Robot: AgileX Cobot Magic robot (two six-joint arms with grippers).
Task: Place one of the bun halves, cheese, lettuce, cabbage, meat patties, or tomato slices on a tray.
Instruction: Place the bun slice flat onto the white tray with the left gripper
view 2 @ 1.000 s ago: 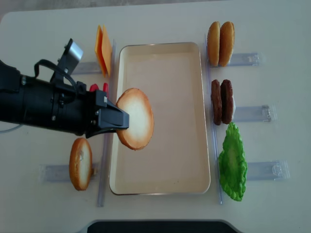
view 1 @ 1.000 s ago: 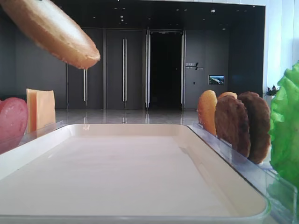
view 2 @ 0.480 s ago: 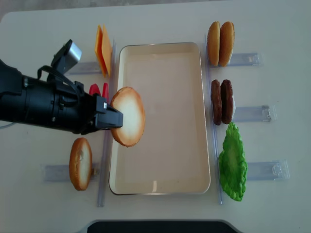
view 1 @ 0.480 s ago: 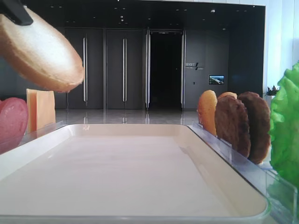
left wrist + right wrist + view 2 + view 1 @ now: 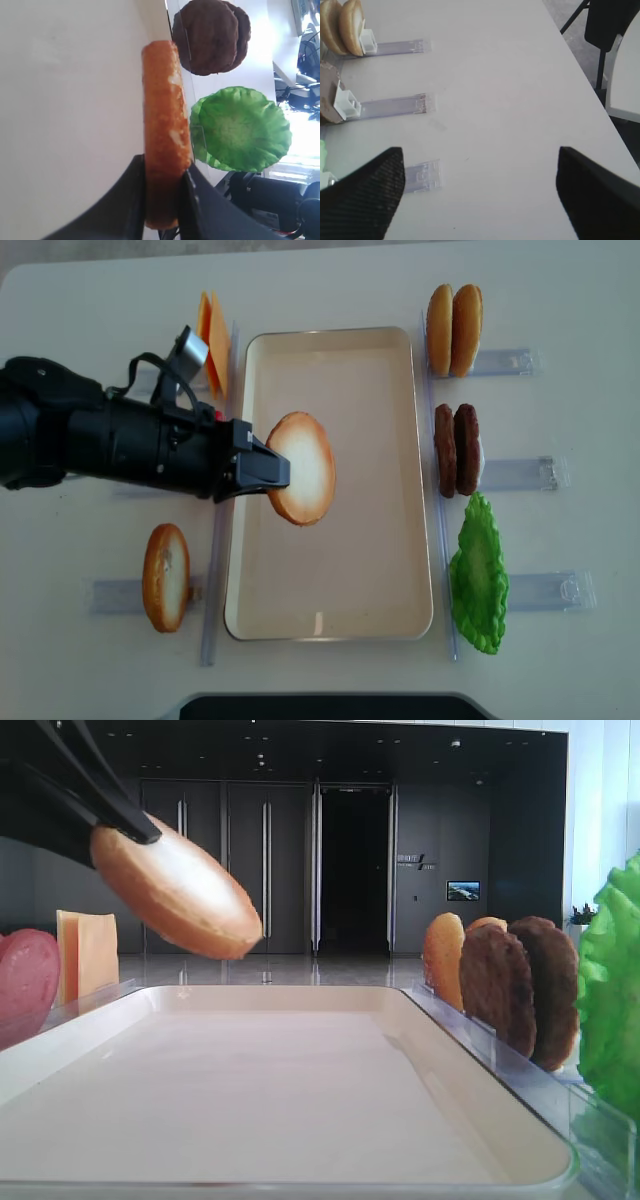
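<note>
- White tabletop (image 5: 330,680) carries the whole layout, with dark doors and a hall floor behind it in the low exterior view.
- The tray (image 5: 385,580) lies lengthwise in the middle of the table, its cream floor bare.
- The left gripper (image 5: 272,473) reaches in from the left over the tray's left rim, its jaws pinching a bun half (image 5: 302,468) by the edge.
- That bun half hangs tilted above the tray's left-centre, clear of the floor in the low view (image 5: 180,890); the left wrist view shows it edge-on between the two black fingers (image 5: 132,200).
- Another bun half (image 5: 165,577) stands on edge in a clear rack (image 5: 120,595) near-left of the tray.
- Cheese (image 5: 210,340) stands at the far left, just beside the tray's left rim.
- Two more bun halves (image 5: 454,330) stand far right, the meat patties (image 5: 457,450) mid-right, and the lettuce (image 5: 480,575) near-right.
- A tomato slice (image 5: 25,980) shows at the left edge of the low view.
- The right gripper (image 5: 480,195) hovers over bare table well right of the racks, with its jaws spread wide.
</note>
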